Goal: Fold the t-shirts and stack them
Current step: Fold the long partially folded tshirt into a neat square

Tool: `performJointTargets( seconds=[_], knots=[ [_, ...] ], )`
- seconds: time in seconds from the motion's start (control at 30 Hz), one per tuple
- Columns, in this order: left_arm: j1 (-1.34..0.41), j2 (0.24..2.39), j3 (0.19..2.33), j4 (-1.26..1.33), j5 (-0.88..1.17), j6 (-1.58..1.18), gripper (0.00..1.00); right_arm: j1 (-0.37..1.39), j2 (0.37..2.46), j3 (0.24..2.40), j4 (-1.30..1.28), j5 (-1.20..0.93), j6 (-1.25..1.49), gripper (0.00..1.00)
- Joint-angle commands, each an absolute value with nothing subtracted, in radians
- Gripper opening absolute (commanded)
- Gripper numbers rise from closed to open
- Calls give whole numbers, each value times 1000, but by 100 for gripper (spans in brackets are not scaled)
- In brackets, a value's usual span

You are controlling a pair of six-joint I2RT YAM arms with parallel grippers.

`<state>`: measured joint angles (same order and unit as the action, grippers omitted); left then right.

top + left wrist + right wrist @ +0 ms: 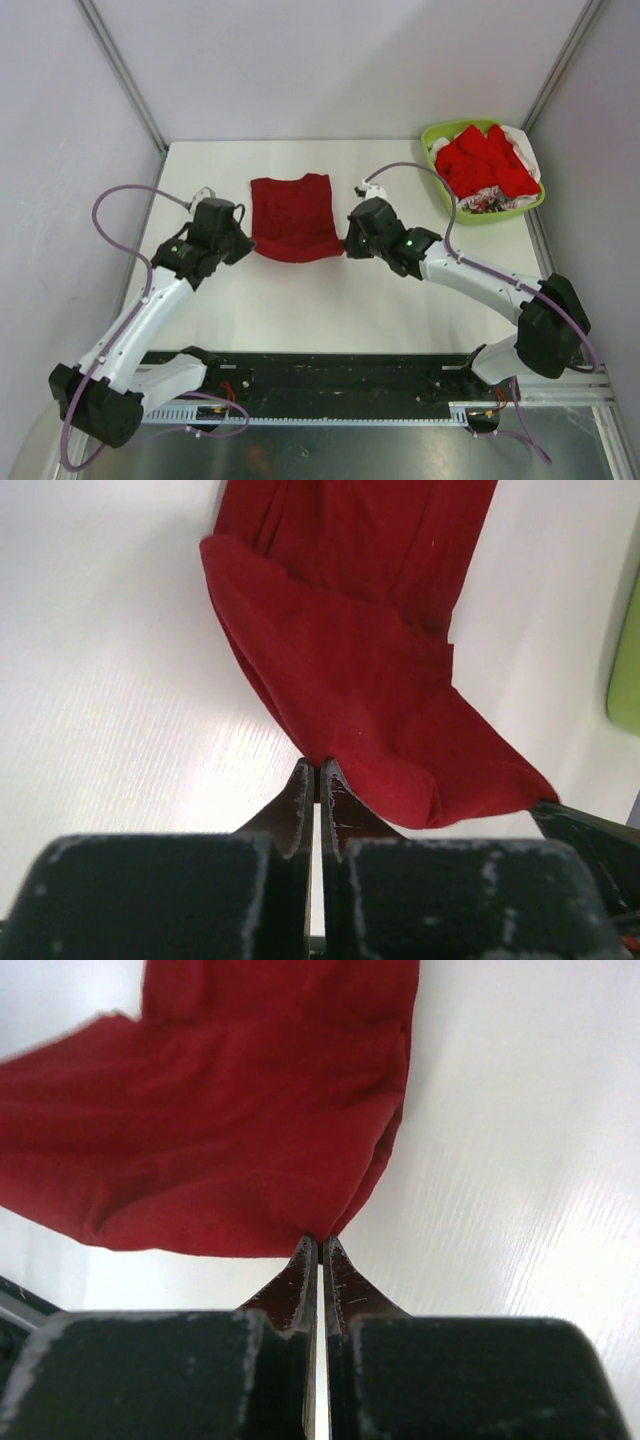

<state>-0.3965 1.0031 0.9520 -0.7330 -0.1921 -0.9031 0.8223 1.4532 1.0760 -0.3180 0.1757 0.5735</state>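
Hidden, top view: fingertips of the left gripper (246,246) and the right gripper (350,244), tucked under their own wrist housings.
Hidden, wrist views: the pinched bits of cloth themselves, swallowed between the fingers.
Cut off: far end of the dark crimson t-shirt (292,215), running past the top edge in both wrist views; basket (434,142) only a green sliver at the right edge of the left wrist view.
Hard to make out: whether the shirt's near edge hangs clear of the table (400,300) or brushes it; also a dark shape (590,830) low on the right of the left wrist view, partly out of frame, not identifiable.
Left gripper: fingers pressed together, clamped on the near left corner of the dark crimson t-shirt.
Right gripper: fingers pressed together too, clamped on the near right corner.
Dark crimson t-shirt: mid-table between the arms, far part lying flat, near edge bowed in a curve from one gripper to the other.
Basket: lime green, at the table's far right corner, well apart from the crimson shirt.
Basket contents: red shirts (485,160) heaped on top, white and patterned fabric (490,203) showing at the edges.
Count, arms: two, left arm (140,320) and right arm (480,275).
Count, grippers: two, both gripping.
Count, shirts on the table: one.
Count, baskets: one.
Count, shirts in the basket: impossible to tell, too bunched.
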Motion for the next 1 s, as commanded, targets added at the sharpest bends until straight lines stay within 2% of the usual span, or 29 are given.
performJointTargets(
  seconds=[0.0, 0.47, 0.97],
  knots=[
    [-363, 1094, 1050, -721, -226, -848, 0, 765, 1465, 1186, -281, 203, 524, 0],
    [-207, 1536, 1321, -527, -80, -790, 0, 607, 1806, 1480, -95, 107, 453, 0],
    [-126, 1917, 1657, -456, -40, -788, 0, 544, 2238, 1953, -53, 98, 376, 0]
  ],
)
